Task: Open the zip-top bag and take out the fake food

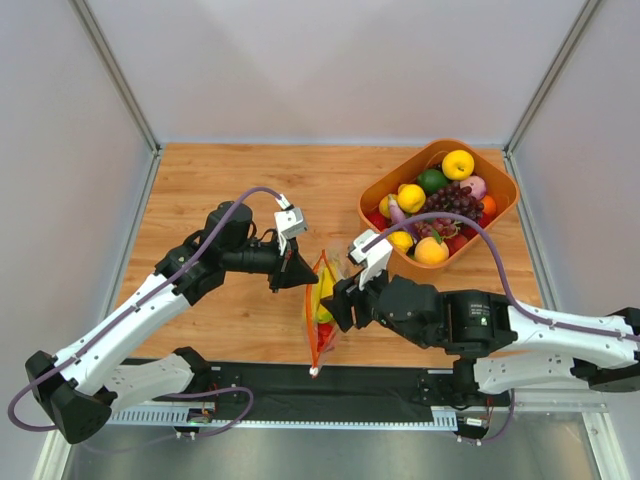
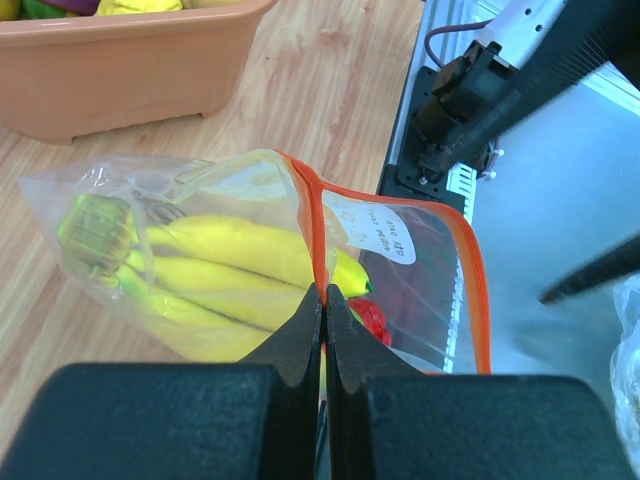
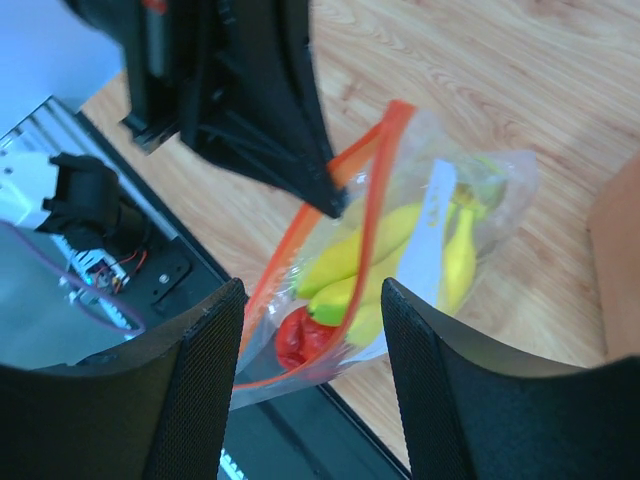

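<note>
Built of white links (image 1: 120, 338) and black joints (image 1: 228, 228), with white wrist housings (image 1: 290, 222). Trailed by looping purple cables (image 1: 255, 190). Tipped with black fingers (image 3: 195, 395), finely textured inside.

We see a robotics lab test cell: plain white panels (image 1: 330, 60) in aluminium framing (image 1: 122, 80) wall in a wooden surface (image 1: 250, 180). A cabled left arm (image 1: 120, 330) and right arm (image 1: 560, 328) stand bolted to a black base plate (image 1: 330, 395) at its near edge.
</note>
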Action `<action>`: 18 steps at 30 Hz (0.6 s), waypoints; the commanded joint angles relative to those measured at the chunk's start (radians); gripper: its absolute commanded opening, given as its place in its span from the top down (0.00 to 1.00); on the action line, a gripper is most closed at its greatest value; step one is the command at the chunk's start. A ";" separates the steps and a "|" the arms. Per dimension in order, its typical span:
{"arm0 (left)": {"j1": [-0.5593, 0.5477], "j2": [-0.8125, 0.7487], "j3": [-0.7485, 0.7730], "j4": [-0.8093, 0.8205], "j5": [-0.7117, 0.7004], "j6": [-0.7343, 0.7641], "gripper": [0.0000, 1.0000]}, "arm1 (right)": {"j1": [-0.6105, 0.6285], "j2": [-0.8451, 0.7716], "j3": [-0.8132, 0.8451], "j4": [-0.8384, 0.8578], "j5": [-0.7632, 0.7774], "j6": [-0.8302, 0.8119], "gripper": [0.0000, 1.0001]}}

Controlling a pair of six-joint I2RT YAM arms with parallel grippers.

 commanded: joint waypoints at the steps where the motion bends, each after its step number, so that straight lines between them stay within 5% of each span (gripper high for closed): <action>1: 0.005 -0.008 0.012 0.040 0.007 -0.011 1.00 | 0.052 0.000 0.053 0.061 0.016 -0.003 0.41; 9: 0.003 -0.012 0.012 0.036 -0.010 -0.014 1.00 | 0.147 0.093 0.133 0.083 0.004 -0.036 0.42; 18: 0.003 -0.028 0.007 0.042 0.000 -0.015 1.00 | 0.050 0.143 0.012 0.024 0.001 0.227 0.46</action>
